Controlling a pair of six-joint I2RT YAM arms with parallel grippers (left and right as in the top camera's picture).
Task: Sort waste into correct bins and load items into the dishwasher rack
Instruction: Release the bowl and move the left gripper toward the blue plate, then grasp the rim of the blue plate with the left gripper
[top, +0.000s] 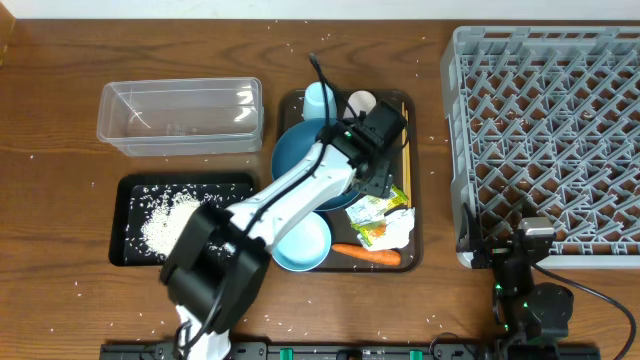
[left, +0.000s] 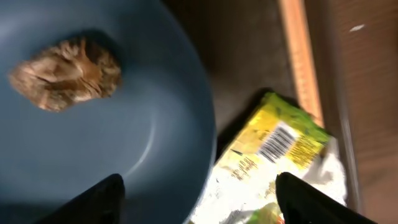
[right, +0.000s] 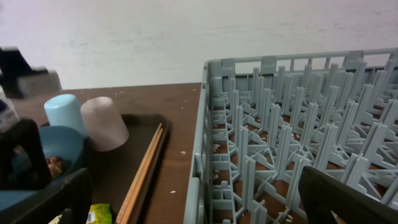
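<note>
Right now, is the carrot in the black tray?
No, the carrot lies on the brown serving tray, beside the light-blue bowl.

Even, soft light overhead; glare on the clear tub (top: 180, 142); slight blur across the left wrist view

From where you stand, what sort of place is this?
Likely a dish-clearing test bench: a table holds a dishwasher rack, a brown tray of used dishes, a clear tub and a rice-strewn black tray.
</note>
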